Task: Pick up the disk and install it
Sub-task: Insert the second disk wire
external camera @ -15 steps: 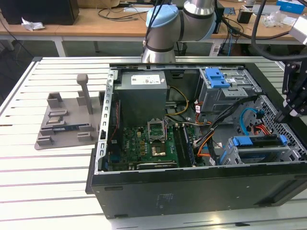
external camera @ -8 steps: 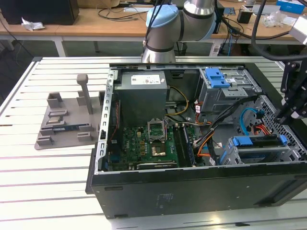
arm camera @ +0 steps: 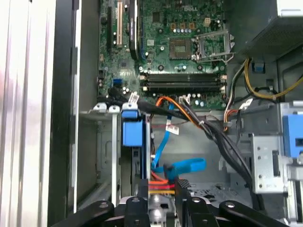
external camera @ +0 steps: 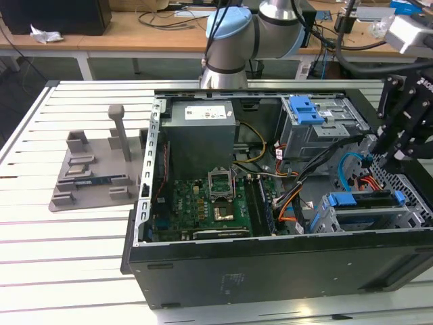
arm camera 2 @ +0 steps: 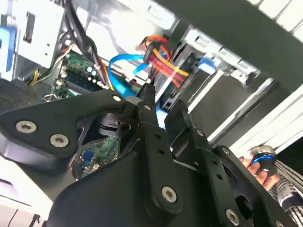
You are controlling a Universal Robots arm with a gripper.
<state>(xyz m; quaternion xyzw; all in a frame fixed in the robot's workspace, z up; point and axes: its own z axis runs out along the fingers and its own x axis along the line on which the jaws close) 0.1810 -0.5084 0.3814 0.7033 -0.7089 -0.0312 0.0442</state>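
Observation:
The disk (external camera: 362,200) lies in the grey drive cage (external camera: 406,218) at the near corner of the open computer case, on the exterior view's right; its bright blue bracket runs along the top. In the first wrist view the bracket's blue tab (arm camera: 132,130) stands at the end of the slot, with the disk edge-on behind it. My gripper (external camera: 382,161) hangs just above that cage, apart from the disk. Its black fingers (arm camera 2: 147,109) show a narrow gap with nothing between them. The gripper (arm camera: 162,194) stands over the red, yellow and blue cables.
The case also holds a green motherboard (external camera: 203,203), a grey metal box with a white sticker (external camera: 203,132) and a second cage with a blue latch (external camera: 304,108). Loose cables (arm camera: 189,165) cross beside the cage. A grey fixture (external camera: 95,169) sits on the table. A person's hand (arm camera 2: 251,163) is nearby.

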